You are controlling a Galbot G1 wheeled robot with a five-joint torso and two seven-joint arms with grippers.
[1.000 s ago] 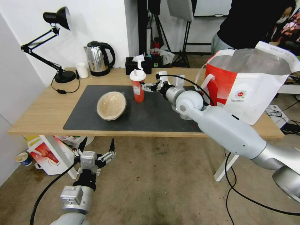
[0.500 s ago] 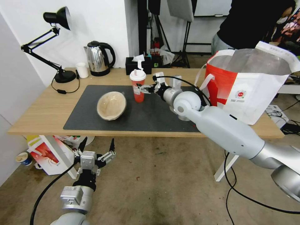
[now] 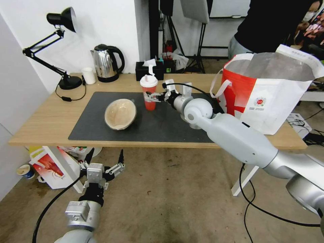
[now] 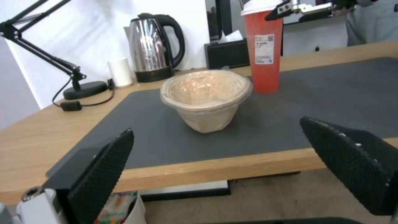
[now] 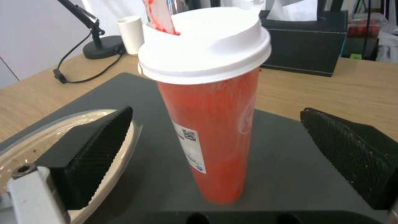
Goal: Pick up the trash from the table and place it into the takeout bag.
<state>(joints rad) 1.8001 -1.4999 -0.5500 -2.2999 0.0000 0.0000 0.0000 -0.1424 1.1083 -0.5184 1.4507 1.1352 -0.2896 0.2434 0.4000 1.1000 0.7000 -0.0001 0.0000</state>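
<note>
Red cup (image 3: 149,92) with white lid stands upright on the grey mat (image 3: 162,125) of the table (image 3: 44,118), toward its far edge, just beside the tan bowl (image 3: 120,113), which stands upright. Right gripper (image 3: 151,97) reaches from the bag side to the cup; right wrist view shows its fingers (image 5: 89,152) spread wide, one on either side of the cup (image 5: 211,124), neither touching it. Left gripper (image 3: 105,158) hangs low before the table's near edge, fingers (image 4: 104,168) wide open and empty, facing the bowl (image 4: 205,99). Bag (image 3: 270,87) stands open at the table's right end, well apart from the cup.
</note>
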